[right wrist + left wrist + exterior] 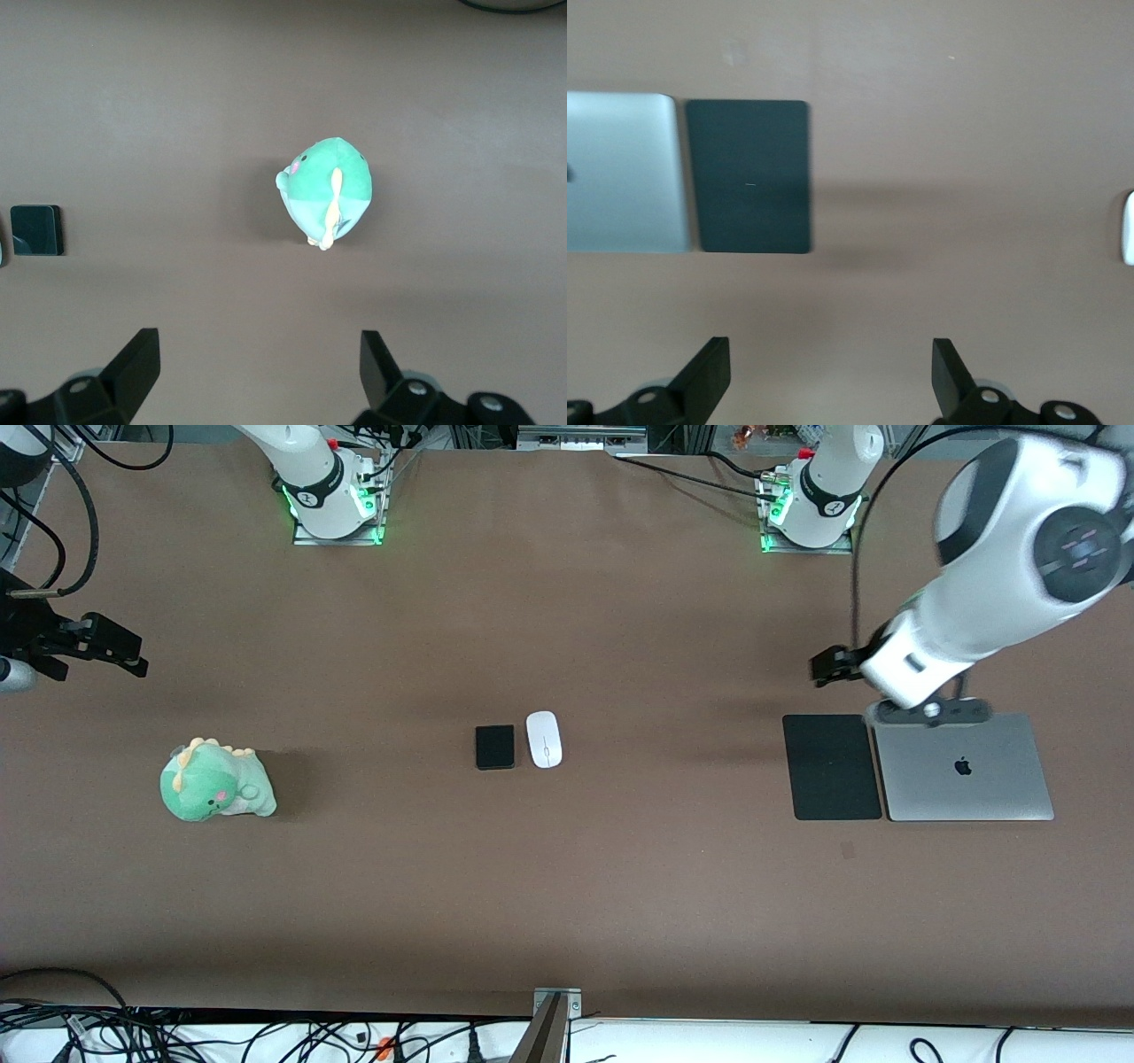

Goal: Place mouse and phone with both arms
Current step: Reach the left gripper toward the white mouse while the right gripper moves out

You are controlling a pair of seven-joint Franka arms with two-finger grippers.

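The black phone [494,747] and the white mouse [543,739] lie side by side, flat on the middle of the brown table. The phone also shows in the right wrist view [36,229]. An edge of the mouse shows in the left wrist view [1128,228]. My left gripper [824,665] is open and empty in the air over bare table beside the mouse pad; its own view shows the same [830,372]. My right gripper [133,657] is open and empty high over the table at the right arm's end; its own view shows the green plush dinosaur. Neither gripper is near the phone or the mouse.
A flat black mouse pad [831,766] and a closed silver laptop [963,766] lie side by side at the left arm's end; both show in the left wrist view, laptop left of pad [749,175]. A green plush dinosaur [215,782] sits at the right arm's end, also seen in the right wrist view [326,190].
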